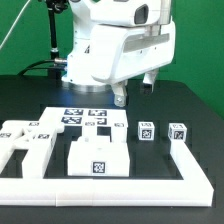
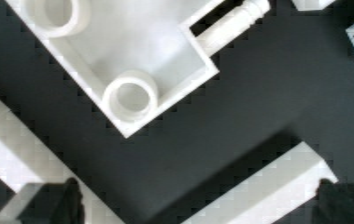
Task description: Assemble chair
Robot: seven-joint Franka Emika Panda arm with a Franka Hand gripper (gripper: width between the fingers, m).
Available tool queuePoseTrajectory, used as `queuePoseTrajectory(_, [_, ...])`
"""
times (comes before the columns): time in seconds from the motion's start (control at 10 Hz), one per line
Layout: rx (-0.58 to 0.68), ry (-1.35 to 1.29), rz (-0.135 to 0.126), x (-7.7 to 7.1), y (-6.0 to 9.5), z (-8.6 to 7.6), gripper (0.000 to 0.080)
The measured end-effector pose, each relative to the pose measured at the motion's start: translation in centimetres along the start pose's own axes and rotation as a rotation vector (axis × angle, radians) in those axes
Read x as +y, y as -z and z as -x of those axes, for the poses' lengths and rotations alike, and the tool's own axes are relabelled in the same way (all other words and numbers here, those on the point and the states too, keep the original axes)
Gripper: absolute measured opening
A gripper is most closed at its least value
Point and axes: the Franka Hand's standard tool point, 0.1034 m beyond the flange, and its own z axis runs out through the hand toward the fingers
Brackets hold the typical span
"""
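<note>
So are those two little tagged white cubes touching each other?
Apart. The exterior view shows bare black table between the first cube, on the exterior view's left, and the second cube.

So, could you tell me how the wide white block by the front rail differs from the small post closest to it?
The wide block is much broader than the small post. The wide block lies next to the rail; the small post stands farther back, toward the exterior view's right. Both are matte white, and each shows a square black-and-white tag.
</note>
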Motion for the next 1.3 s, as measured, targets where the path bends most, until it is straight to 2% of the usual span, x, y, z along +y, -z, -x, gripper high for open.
queuePoseTrajectory(0.6, [0.000,-0.020,0.000,0.2,0.0,0.2,0.0649])
queuePoseTrajectory(0.8, [-0.016,-0.067,-0.003,1.7,-0.7,1.8,0.0649])
queuePoseTrajectory(1.0, [-0.017,-0.307,-0.002,2.6,-1.2,2.5,0.0649])
queuePoseTrajectory(1.1, [-0.013,-0.427,-0.010,3.5,-1.4,3.3,0.0649])
queuePoseTrajectory(1.2, [0.001,-0.452,-0.029,4.6,-1.6,4.3,0.0649])
queuePoseTrajectory(1.3, [0.002,-0.539,-0.032,4.5,-1.6,4.2,0.0649])
